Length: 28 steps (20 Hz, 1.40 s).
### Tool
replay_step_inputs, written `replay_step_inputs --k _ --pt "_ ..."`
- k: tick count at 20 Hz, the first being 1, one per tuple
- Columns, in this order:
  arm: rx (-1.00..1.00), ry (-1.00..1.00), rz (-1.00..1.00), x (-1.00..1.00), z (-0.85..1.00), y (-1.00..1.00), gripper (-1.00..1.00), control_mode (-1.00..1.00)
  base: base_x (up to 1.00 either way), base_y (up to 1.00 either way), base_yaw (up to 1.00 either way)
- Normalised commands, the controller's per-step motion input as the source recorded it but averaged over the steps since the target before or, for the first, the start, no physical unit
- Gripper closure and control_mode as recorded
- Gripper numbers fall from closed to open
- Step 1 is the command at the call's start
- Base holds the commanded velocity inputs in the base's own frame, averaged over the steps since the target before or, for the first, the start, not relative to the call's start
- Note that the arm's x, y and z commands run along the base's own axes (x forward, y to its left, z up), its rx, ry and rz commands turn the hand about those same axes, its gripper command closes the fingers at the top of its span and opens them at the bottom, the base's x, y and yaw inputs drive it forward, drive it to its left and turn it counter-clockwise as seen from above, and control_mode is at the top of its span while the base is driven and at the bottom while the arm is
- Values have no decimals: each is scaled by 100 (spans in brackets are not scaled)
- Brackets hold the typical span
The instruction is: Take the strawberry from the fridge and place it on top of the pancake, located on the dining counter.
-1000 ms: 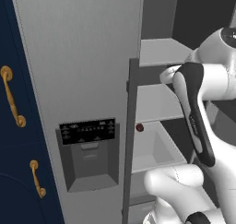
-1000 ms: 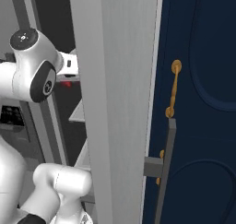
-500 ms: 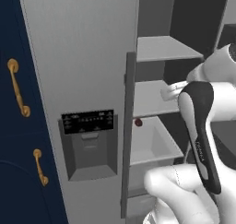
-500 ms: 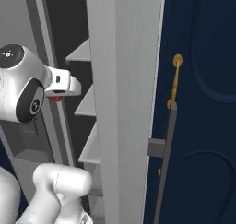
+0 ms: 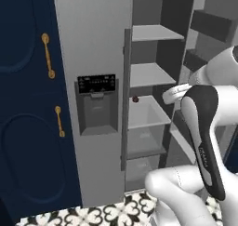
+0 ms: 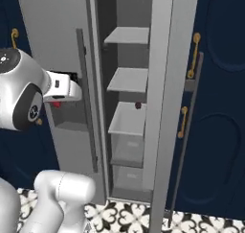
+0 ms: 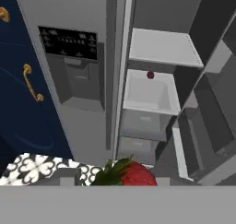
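Note:
My gripper [image 6: 56, 104] is shut on the strawberry [image 7: 125, 173], which shows red with green leaves at the bottom of the hand view and as a red spot [image 6: 57, 104] under the white hand in the right base view. The hand hangs in front of the fridge [image 5: 97, 43], outside it, at about dispenser height. The fridge [image 6: 129, 79] stands with its right door swung open and light grey shelves [image 7: 161, 47] showing. The pancake and the dining counter are out of view.
A small dark red round thing [image 5: 135, 99] rests at the back of the white drawer [image 7: 150, 95]. Navy cabinets with gold handles [image 5: 46, 55] flank the fridge. The open door [image 6: 165, 83] stands edge-on on the right. Patterned floor tiles [image 5: 107, 215] lie below.
The whole picture has shifted: the base has backed away from the fridge, which now looks smaller and further off. The hand has come along, still shut on the strawberry.

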Motion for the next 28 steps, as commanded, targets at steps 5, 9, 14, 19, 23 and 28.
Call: replay_step_inputs --k 5,9,14,19,23,28 --pt "0 0 0 0 0 0 100 100 -100 11 -52" --pt "0 0 0 0 0 0 100 100 -61 8 -88" --pt "0 0 0 0 0 0 100 100 -13 1 -98" --pt "0 0 0 0 0 0 100 100 0 0 -100" --pt "0 0 0 0 0 0 100 100 0 0 -100" --pt "0 0 0 0 0 0 100 100 0 0 -100"
